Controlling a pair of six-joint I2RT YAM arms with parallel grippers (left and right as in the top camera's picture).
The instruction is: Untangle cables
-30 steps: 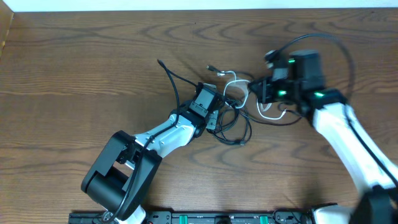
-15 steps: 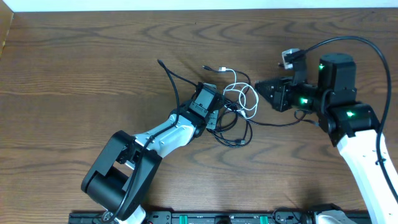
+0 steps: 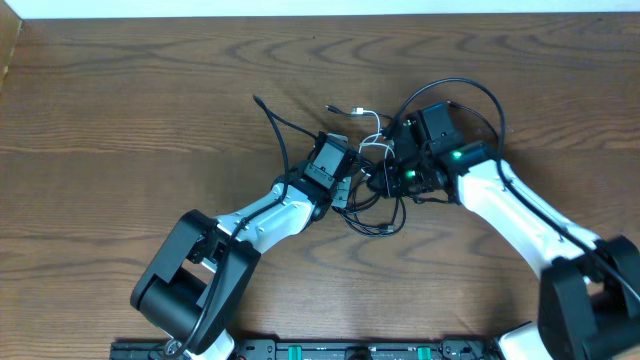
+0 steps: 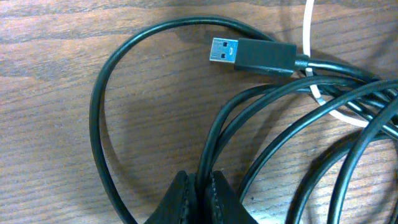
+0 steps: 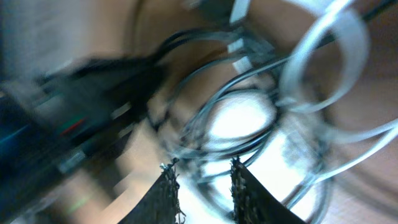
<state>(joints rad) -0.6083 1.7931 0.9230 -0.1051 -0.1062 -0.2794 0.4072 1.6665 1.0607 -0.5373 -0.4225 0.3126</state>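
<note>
Three cables [image 3: 372, 192] lie knotted in one heap at the middle of the bench [image 3: 120, 120], and I have a pair of jaws at each side of it. My left jaws are pressed together at the left side of the tangle, pinching a strand of a black cable [image 4: 208, 140]. In the left wrist view, a black plug [image 4: 261, 56] with a blue tongue lies flat on the wood just beyond them, and the white cable [image 4: 307, 31] crosses behind it.

My right jaws stand partly spread, with a gap between them, over the right side of the heap. That view is smeared, so I cannot tell whether they touch a cord.

From overhead, white loops sit on the far side, one black tail [image 3: 275, 128] trails far-left, and a black loop bulges toward the near side.
</note>
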